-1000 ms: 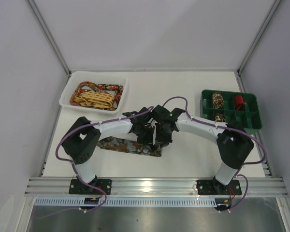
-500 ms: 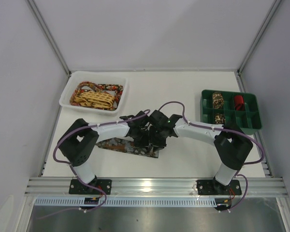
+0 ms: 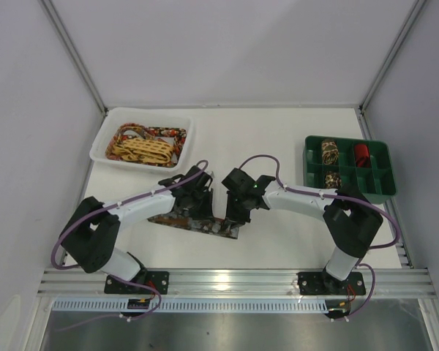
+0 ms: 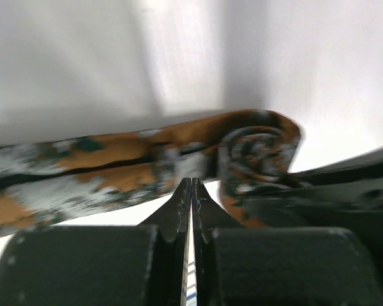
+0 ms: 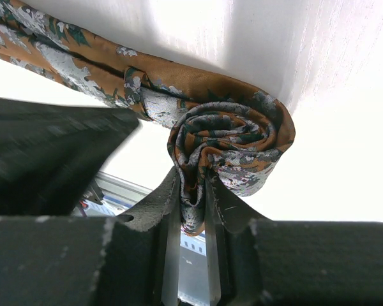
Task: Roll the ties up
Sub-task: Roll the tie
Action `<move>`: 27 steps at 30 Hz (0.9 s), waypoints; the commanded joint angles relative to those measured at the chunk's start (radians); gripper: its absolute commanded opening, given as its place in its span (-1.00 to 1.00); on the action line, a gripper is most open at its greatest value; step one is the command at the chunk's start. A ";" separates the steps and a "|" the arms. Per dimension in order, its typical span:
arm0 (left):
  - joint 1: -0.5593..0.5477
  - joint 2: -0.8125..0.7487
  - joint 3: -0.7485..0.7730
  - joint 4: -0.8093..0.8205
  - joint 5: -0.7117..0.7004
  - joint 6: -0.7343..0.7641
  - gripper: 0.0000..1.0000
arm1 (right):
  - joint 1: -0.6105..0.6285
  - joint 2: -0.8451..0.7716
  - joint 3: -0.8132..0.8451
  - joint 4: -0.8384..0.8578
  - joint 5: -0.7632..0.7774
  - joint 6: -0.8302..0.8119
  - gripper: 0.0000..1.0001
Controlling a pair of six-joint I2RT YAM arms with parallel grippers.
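Tray (image 3: 102,142) sits far left on the table (image 3: 278,139) with loose ties (image 3: 143,146) in it, divided bin (image 3: 384,164) off to the right holding rolled ties (image 3: 329,152) (mostly the far compartments) — and one tie (image 3: 168,218) lies near the middle, its coiled end (image 5: 233,137) on the right.

We see a brown-orange mottled tie (image 3: 168,218) flat on the table (image 3: 278,146), its right end wound into a loose coil (image 5: 233,143). A yellow lattice tie (image 3: 140,151) and red-floral tie (image 3: 168,134) lie heaped in the white tray (image 3: 102,150). Three rolled ties (image 3: 329,152), one red, sit in the green organizer (image 3: 384,164).
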 commanded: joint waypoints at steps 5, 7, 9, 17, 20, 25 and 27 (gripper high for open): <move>0.122 -0.037 -0.090 0.018 -0.033 0.026 -0.99 | 0.008 0.018 0.018 -0.003 0.030 -0.008 -0.56; 0.124 -0.025 -0.095 0.032 -0.032 0.024 -0.99 | 0.008 0.035 0.041 -0.006 0.023 -0.010 -0.54; 0.122 -0.014 -0.105 0.047 -0.023 0.011 -0.99 | 0.008 0.061 0.061 -0.005 0.020 -0.015 -0.50; 0.121 0.000 -0.125 0.060 0.019 -0.011 -0.99 | 0.022 0.179 0.178 -0.011 -0.028 -0.033 -0.18; 0.122 -0.009 -0.130 0.055 0.022 -0.015 -0.99 | 0.023 0.188 0.167 0.023 -0.042 -0.030 -0.14; 0.122 -0.031 -0.136 0.046 0.027 -0.012 -0.99 | 0.017 0.165 0.101 0.133 -0.091 -0.032 0.01; 0.124 -0.035 -0.134 0.040 0.027 -0.009 -0.99 | 0.015 0.139 0.033 0.226 -0.117 -0.010 0.06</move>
